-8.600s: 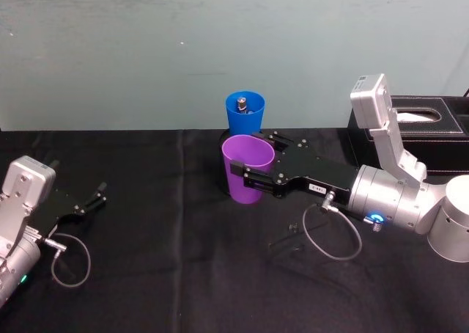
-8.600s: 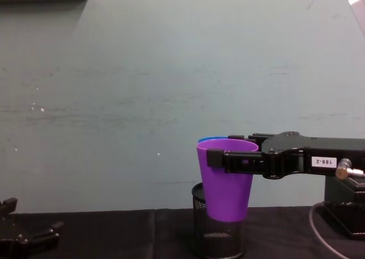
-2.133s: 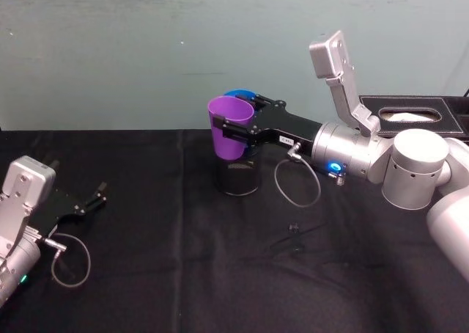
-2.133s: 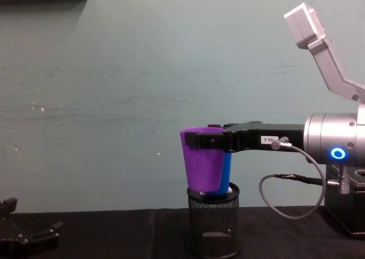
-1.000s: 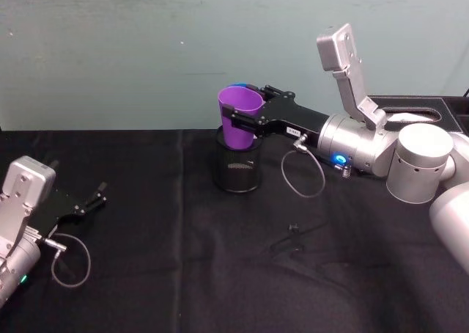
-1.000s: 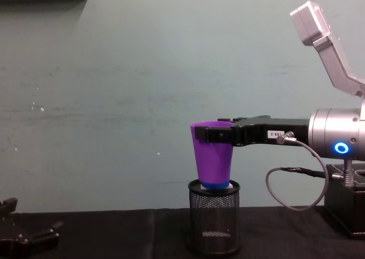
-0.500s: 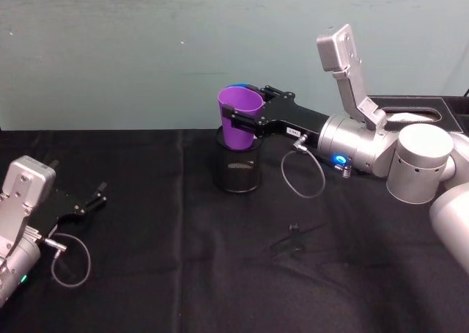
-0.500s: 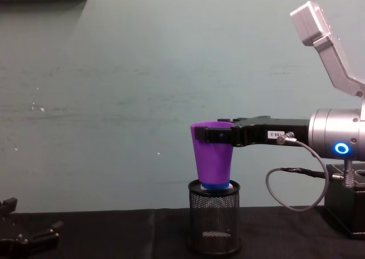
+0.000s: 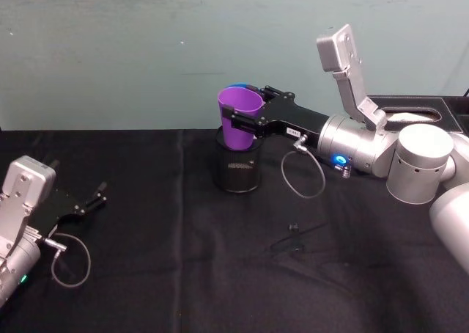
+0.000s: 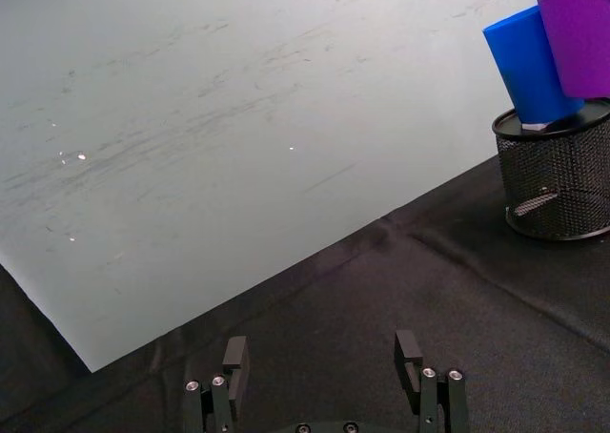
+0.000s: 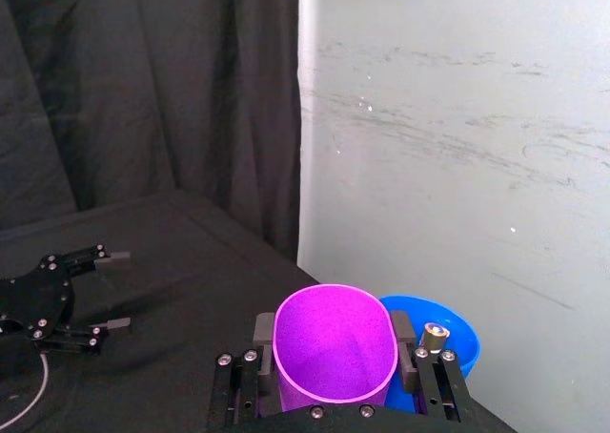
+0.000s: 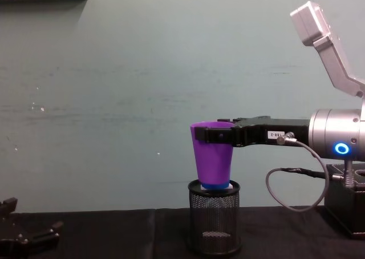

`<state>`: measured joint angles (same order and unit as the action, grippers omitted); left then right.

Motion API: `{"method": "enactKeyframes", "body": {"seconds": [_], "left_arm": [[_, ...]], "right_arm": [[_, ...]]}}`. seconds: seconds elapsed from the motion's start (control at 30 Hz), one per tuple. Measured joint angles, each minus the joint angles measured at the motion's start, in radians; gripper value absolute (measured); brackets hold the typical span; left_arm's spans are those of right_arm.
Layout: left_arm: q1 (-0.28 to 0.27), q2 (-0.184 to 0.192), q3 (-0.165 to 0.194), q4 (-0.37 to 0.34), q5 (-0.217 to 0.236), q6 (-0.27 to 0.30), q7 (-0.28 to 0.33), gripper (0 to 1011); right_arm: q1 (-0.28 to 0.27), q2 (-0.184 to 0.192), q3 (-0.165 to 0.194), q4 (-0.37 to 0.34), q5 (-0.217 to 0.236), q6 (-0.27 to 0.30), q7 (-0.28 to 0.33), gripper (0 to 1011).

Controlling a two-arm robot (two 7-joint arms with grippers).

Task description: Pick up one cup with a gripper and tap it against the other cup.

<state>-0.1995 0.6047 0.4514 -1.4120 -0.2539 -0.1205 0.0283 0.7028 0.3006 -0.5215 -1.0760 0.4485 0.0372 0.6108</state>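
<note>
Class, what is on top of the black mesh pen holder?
The blue cup stands on top of the mesh holder. In the chest view the purple cup, gripped by the right claw, covers most of it.

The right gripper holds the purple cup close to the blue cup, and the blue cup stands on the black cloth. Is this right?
Not quite: the right gripper holds the purple cup close to the blue cup, but the blue cup stands on top of the black mesh holder, as the left wrist view shows.
</note>
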Motion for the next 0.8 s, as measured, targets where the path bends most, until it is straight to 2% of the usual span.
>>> {"method": "enactKeyframes", "body": {"seconds": [0.8], "left_arm": [[0.000, 0.000, 0.000, 0.000, 0.000, 0.000, 0.000, 1000]], "right_arm": [[0.000, 0.000, 0.000, 0.000, 0.000, 0.000, 0.000, 728]]}}
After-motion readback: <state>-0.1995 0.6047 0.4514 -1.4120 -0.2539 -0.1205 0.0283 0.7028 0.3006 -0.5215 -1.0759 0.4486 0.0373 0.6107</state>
